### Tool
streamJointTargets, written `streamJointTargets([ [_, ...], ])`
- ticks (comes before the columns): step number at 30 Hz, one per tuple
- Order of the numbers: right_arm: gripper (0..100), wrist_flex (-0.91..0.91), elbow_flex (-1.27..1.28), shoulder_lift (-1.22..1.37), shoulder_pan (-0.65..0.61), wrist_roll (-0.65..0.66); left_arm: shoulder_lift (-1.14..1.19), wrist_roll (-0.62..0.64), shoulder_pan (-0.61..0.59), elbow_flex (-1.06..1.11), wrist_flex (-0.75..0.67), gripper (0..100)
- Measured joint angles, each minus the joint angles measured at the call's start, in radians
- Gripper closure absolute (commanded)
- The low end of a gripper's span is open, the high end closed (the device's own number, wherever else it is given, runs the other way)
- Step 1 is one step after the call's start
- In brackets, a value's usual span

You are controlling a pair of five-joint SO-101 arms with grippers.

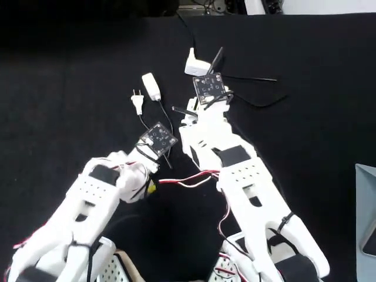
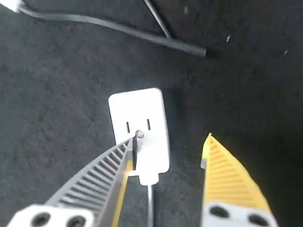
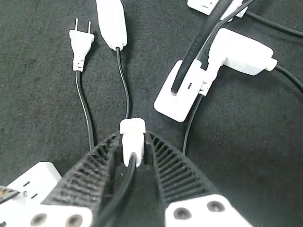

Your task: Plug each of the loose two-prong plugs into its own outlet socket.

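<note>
Plug [image 3: 81, 40] loose on the mat, prongs bare, so the job is judged barely begun. Right gripper [image 3: 132, 142] pinching what looks like a second plug [image 3: 132, 128] — unseated. Left gripper [image 2: 171, 140] spread over a socket [image 2: 139, 118], one finger touching.

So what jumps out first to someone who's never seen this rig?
The right gripper is shut tight on a small white plug body. Near it a loose two-prong plug lies free on the black table. The left gripper hangs open over a white outlet socket, one finger touching its face.
</note>
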Motion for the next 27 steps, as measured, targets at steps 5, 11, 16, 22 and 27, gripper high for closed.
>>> streamJointTargets([
  [5, 98.7, 0.000, 0.000, 0.000, 0.002, -0.002, 0.222, 0.006, -0.005, -0.120, 0.000, 84],
  [11, 98.7, 0.000, 0.000, 0.000, 0.002, -0.002, 0.325, 0.012, -0.106, -0.276, 0.068, 85],
  [16, 98.7, 0.000, 0.000, 0.000, 0.002, -0.002, 0.338, 0.008, -0.181, -0.290, 0.068, 85],
  [22, 98.7, 0.000, 0.000, 0.000, 0.002, -0.002, 0.342, -0.012, -0.269, -0.307, 0.069, 85],
  [27, 98.7, 0.000, 0.000, 0.000, 0.002, -0.002, 0.344, -0.057, -0.341, -0.318, 0.069, 85],
])
